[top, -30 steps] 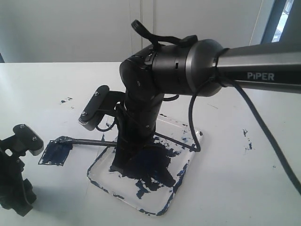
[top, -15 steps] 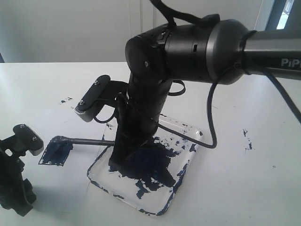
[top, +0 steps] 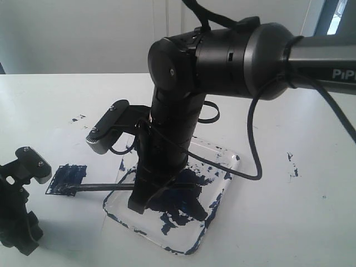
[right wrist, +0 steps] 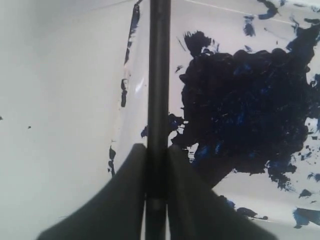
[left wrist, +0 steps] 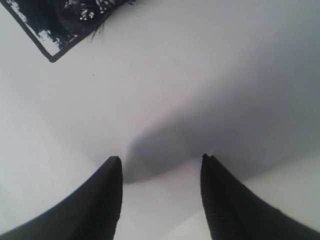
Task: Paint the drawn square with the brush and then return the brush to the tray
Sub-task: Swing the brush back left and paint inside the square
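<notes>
**A:** Nearest us, seven o'clock in the wide shot, is the black left gripper (left wrist: 160,162). Its fingers are spread with nothing between them, just white table (top: 278,222) underneath.

**B:** Just beyond it sits the small drawn square (top: 67,177), filled dark blue. The long thin black brush (top: 103,187) has its tip at the square's near edge, and the shaft runs off toward three o'clock across the rim.

**A:** That's the rim of the clear, round-cornered tray (top: 214,153), with a big blue-black blotch on it. The black right gripper (right wrist: 157,152) stands over its nine o'clock side, fingers pinching the brush shaft.

**B:** Any writing?

**A:** White letters "PiP" (top: 344,73) on the grey arm tube (top: 311,53), far back at two o'clock, cut off by the frame.
</notes>
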